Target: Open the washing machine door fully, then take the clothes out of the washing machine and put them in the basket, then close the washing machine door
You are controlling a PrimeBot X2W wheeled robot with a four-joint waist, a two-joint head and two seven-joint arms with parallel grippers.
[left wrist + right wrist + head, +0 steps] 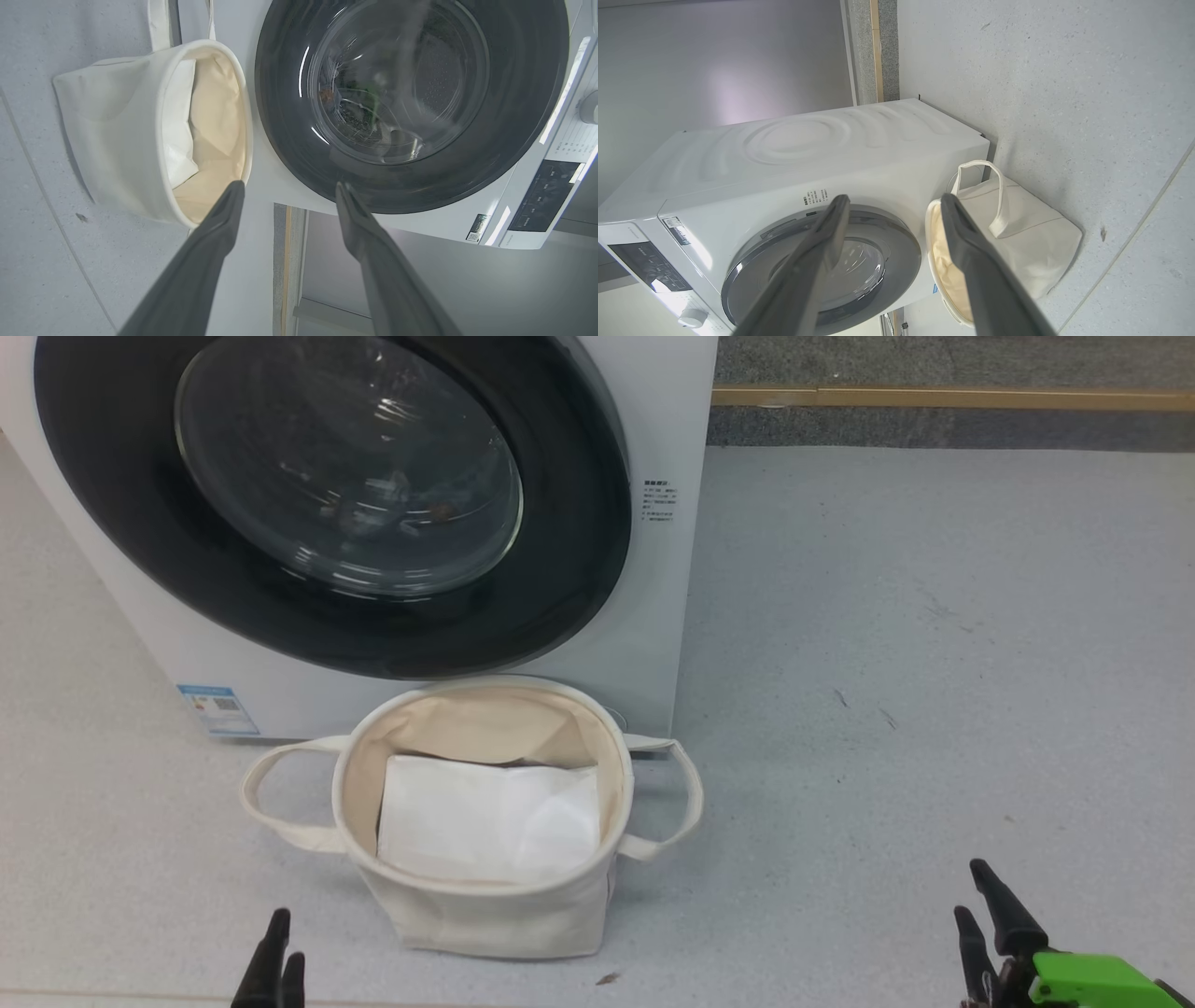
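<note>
1. Your left gripper [285, 943] sits at the lower left of the head view, low over the pale grey speckled floor [887, 663]. In its own wrist view the left gripper [289, 185] has its two long dark fingers spread apart with nothing between them: released.
2. Your right gripper [971, 889] is at the lower right of the head view, with a bright green part [1092, 980] behind its fingers. In the right wrist view it [895, 198] is also spread wide and holding nothing.
3. The large round door with the glossy black rim and domed clear glass window [345, 476] stands slightly ajar from the front of the big white front-loading washing machine [663, 616]; it is not fully shut. Neither gripper touches it.
4. Behind the glass [411, 93] you get dim shapes and reflections, too unclear to make out.
5. The round cream canvas basket with two loop handles [495, 919] stands upright on the floor just in front of the machine, below the door and between your two grippers, well apart from both.
6. Inside the basket lies a flat white sheet [485, 817].
7. A small blue label sticker [217, 707] sits low on the machine's front, left of the basket.
</note>
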